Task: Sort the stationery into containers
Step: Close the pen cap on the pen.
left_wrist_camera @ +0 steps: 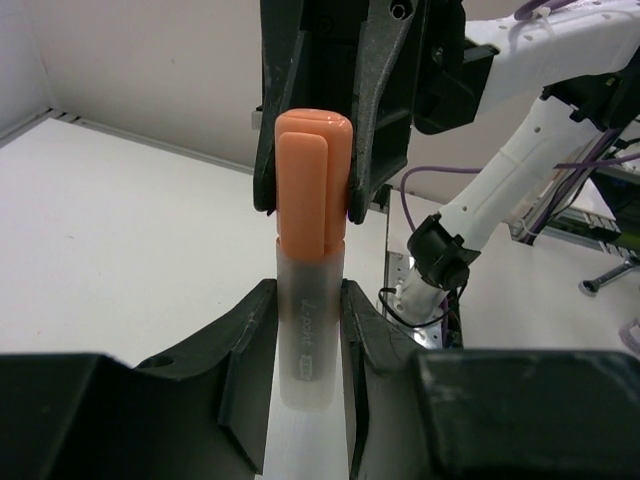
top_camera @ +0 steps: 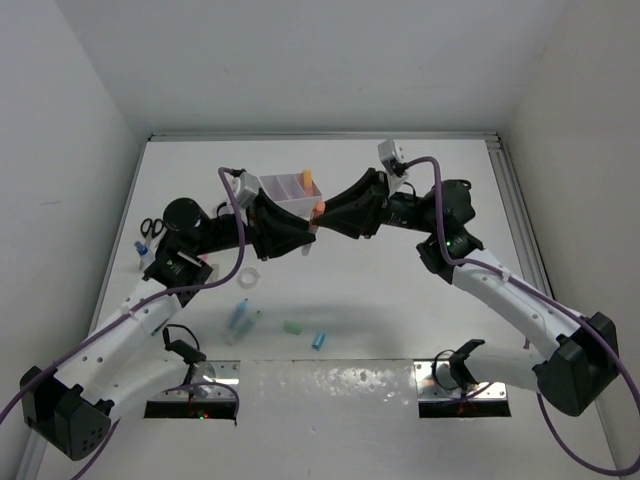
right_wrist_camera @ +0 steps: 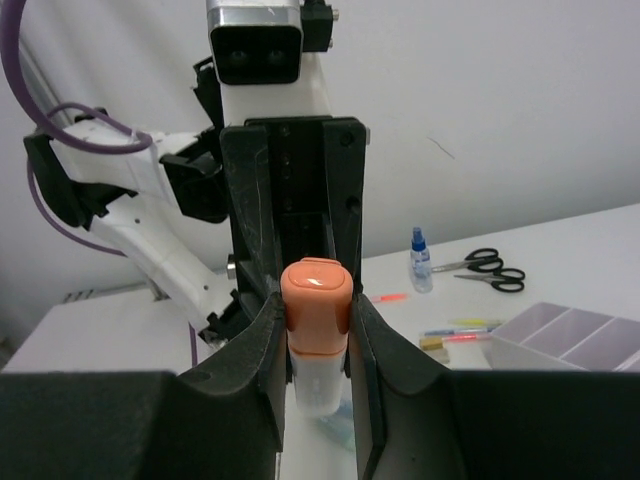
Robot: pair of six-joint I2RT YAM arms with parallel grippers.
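Note:
An orange-capped pen [top_camera: 317,212] with a frosted white body is held in the air between both grippers, just in front of the lilac-white organiser [top_camera: 283,192]. My left gripper [left_wrist_camera: 308,300] is shut on the pen's frosted body [left_wrist_camera: 308,350]. My right gripper [right_wrist_camera: 318,320] is shut on its orange cap [right_wrist_camera: 316,300]. In the top view the left gripper [top_camera: 303,236] and the right gripper [top_camera: 324,214] meet tip to tip. Another orange-capped item [top_camera: 307,178] stands in the organiser.
Black scissors [top_camera: 150,228] and a blue-capped bottle [top_camera: 143,250] lie at the far left. A clear tape ring [top_camera: 248,279], pastel pens [top_camera: 240,318], a green capsule [top_camera: 293,327] and a blue capsule [top_camera: 320,339] lie on the near table. The organiser's edge shows in the right wrist view [right_wrist_camera: 570,335].

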